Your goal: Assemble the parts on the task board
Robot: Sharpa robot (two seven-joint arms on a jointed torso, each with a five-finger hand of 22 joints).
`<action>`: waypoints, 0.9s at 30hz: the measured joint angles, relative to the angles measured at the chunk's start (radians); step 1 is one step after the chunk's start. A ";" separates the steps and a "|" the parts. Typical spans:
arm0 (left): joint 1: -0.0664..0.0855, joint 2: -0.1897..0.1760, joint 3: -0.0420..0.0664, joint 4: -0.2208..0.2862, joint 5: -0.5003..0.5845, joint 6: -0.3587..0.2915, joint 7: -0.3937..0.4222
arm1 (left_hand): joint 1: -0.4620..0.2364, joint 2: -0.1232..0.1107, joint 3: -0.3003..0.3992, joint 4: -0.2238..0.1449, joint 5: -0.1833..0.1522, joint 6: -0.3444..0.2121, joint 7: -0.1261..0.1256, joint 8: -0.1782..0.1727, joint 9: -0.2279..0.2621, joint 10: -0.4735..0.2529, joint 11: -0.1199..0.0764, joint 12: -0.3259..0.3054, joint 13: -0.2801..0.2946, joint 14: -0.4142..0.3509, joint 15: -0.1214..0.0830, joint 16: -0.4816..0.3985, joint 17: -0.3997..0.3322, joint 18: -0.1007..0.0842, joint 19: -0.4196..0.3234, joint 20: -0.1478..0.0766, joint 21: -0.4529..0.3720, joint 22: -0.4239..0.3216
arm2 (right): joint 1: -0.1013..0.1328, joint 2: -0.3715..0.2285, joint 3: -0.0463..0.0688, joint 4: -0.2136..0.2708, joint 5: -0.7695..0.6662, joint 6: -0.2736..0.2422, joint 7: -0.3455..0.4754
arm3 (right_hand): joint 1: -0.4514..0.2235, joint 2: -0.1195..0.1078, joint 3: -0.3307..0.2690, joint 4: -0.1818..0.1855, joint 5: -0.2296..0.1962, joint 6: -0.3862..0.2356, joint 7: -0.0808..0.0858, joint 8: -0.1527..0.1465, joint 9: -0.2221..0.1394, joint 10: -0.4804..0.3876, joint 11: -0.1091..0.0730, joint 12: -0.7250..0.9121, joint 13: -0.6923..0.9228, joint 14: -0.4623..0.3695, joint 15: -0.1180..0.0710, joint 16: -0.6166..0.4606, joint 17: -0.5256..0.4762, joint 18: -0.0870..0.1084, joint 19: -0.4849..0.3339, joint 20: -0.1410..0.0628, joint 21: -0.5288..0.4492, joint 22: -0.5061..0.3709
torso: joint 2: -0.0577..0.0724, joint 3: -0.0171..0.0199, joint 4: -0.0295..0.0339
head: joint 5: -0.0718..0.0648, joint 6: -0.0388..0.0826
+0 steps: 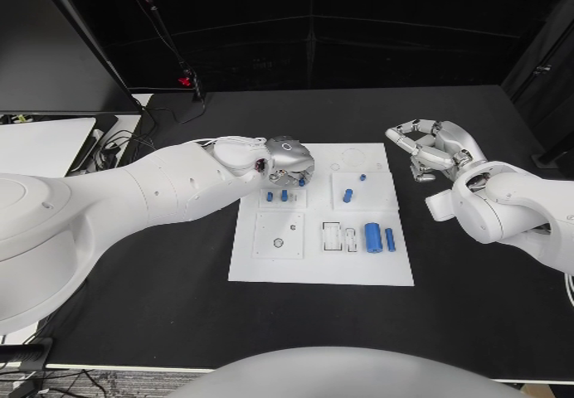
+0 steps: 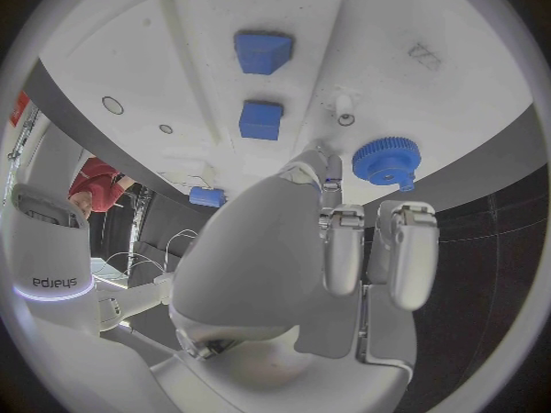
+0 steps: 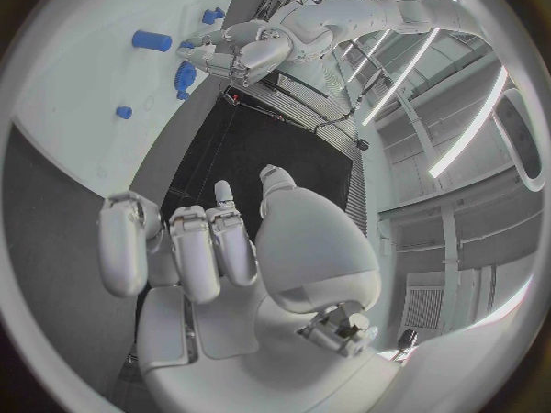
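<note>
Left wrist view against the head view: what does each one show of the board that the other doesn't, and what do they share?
The left wrist view alone shows a blue gear lying flat on the task board just beyond the left hand; in the head view that hand covers that spot. The head view alone shows the right hand off the board's far right corner, holding nothing, and the large blue cylinder with a thinner blue pin beside it. Both show the white board and two small blue parts near the left hand.

Left hand [image 1: 284, 160] hangs over the task board's [image 1: 321, 265] far left corner, blocking approach there. Near edge is unobstructed. Right hand [image 1: 428, 148] stands off the board's right side.
</note>
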 measured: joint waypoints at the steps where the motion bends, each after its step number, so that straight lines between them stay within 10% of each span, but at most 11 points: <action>1: 0.000 0.000 0.000 0.000 0.000 -0.002 0.000 | -0.001 -0.001 0.001 0.001 -0.002 0.000 0.000 0.000 0.001 0.003 0.003 -0.004 0.000 0.000 0.000 0.000 0.000 0.000 0.001 -0.001 0.000 0.000 | 0.000 0.000 0.000 0.000 0.000 0.000 0.000 | 0.000 0.000 0.000 0.000 0.000 0.000 0.000 0.000 0.000 0.000 0.000 0.000 0.000 0.000 0.000 0.000 0.000 0.000 0.000 0.000 0.000 0.000 | 0.000 0.0000 0.0001 | 0.000 0.000; 12: -0.005 -0.018 -0.004 0.007 -0.003 -0.112 0.015 | -0.007 0.000 0.009 0.001 -0.003 0.002 -0.001 0.000 0.008 0.016 0.006 -0.022 0.000 0.000 0.000 0.000 0.000 0.000 0.001 -0.001 0.000 0.000 | 0.000 0.000 0.000 -0.001 0.000 0.001 -0.002 | 0.000 0.000 0.000 0.000 0.004 0.000 0.000 0.000 -0.001 0.000 0.000 0.000 0.000 0.000 0.000 0.000 0.000 0.000 0.000 0.000 0.000 0.000 | -0.001 0.0003 0.0012 | 0.000 0.002; 27: 0.039 -0.114 -0.003 0.116 -0.005 -0.245 0.022 | -0.022 -0.001 0.015 0.001 -0.006 0.006 -0.005 -0.003 0.008 0.035 0.003 -0.039 0.000 0.000 0.000 0.000 0.000 0.000 0.001 -0.001 0.000 0.000 | 0.000 -0.003 0.000 -0.002 0.000 0.002 -0.006 | 0.000 0.000 0.000 0.000 0.004 0.000 0.000 0.000 -0.001 0.000 0.000 0.000 0.000 0.000 0.000 0.000 0.000 0.000 0.000 0.000 0.000 0.000 | -0.001 0.0013 0.0030 | 0.005 0.003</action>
